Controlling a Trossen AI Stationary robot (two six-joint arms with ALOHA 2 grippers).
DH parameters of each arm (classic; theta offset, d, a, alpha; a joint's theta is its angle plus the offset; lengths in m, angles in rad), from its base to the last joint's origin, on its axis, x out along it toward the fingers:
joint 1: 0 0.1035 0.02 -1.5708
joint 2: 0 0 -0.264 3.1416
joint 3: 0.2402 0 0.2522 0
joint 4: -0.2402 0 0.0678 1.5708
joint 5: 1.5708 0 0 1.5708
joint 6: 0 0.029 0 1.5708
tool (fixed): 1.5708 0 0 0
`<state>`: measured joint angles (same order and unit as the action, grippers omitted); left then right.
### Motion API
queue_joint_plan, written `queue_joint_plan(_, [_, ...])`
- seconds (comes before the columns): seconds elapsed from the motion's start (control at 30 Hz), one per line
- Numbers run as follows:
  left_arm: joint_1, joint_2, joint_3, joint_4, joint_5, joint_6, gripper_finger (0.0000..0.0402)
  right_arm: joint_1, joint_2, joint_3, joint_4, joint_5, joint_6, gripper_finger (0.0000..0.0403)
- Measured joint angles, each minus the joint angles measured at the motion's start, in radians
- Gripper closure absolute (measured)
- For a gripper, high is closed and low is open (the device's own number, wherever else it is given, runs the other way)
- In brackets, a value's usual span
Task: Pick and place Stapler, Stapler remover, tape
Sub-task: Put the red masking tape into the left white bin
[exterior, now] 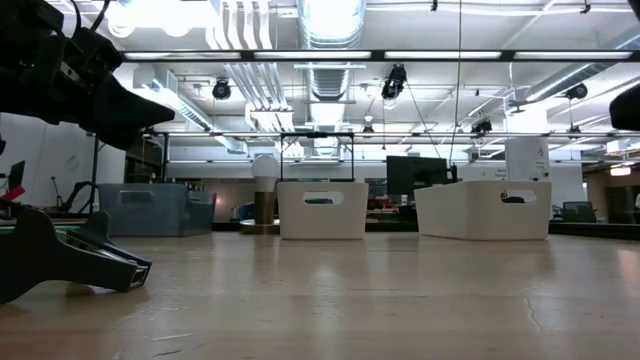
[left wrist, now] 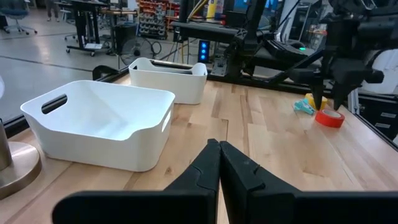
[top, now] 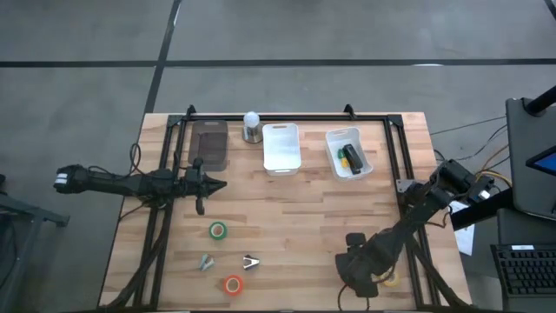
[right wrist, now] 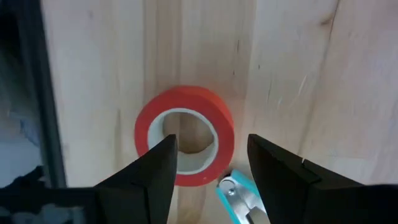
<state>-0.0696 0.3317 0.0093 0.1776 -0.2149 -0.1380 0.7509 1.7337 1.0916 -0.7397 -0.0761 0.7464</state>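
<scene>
Closest to us, our right gripper (right wrist: 208,171) points straight down over a red tape roll (right wrist: 185,135) at the table's (top: 304,235) near right corner; its fingers stand apart, one dipping over the roll's pale core, the other outside the ring, gripping nothing. A teal claw-shaped piece (right wrist: 239,194) lies just beside the roll. Further left along the near edge we see an orange tape roll (top: 233,284), two small claw-shaped pieces (top: 228,262) and, beyond them, a green tape roll (top: 217,230). Our left gripper (left wrist: 219,148) hangs at the table's left middle, fingers pressed together, empty. Farthest off stand a dark bin (top: 208,144), an empty white bin (top: 281,146), and a second white bin (top: 349,153) holding dark and green items.
</scene>
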Motion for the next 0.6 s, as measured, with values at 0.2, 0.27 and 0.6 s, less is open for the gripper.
queue_joint_plan(0.2, [0.0, 0.0, 0.0, -0.002, 0.0, 0.0, 0.039, -0.001, 0.016, -0.026, -0.018, 0.0, 0.01, 0.023])
queue_joint_plan(0.27, [0.0, 0.0, 0.0, -0.005, 0.0, 0.0, 0.039, -0.001, 0.019, -0.028, -0.017, 0.0, 0.01, 0.0236])
queue_joint_plan(0.6, [0.0, 0.0, 0.0, -0.018, 0.0, 0.0, 0.039, -0.001, 0.042, -0.036, 0.022, 0.03, 0.009, 0.0263])
